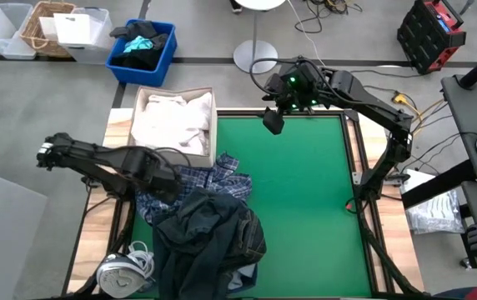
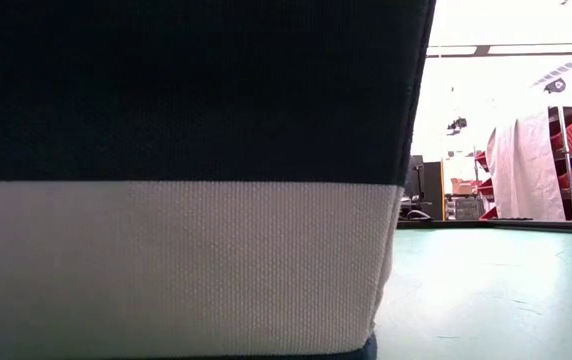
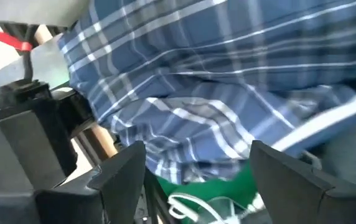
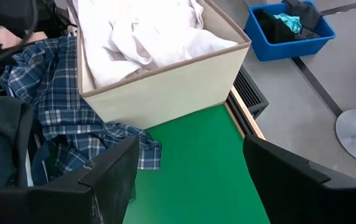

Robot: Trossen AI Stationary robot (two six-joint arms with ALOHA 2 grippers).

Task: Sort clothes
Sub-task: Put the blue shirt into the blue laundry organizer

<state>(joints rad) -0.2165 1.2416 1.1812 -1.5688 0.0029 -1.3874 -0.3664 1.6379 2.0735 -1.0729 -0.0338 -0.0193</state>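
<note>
A green table (image 1: 305,200) is carrying everything. A beige fabric box (image 1: 213,125) is sitting on its far left corner, holding white shirts (image 1: 168,121). Just beside the box, a blue plaid shirt (image 1: 222,175) is lying on the green surface, with dark denim (image 1: 209,237) heaped on it. An iron (image 1: 122,271) is resting at the table's near left corner.
</note>
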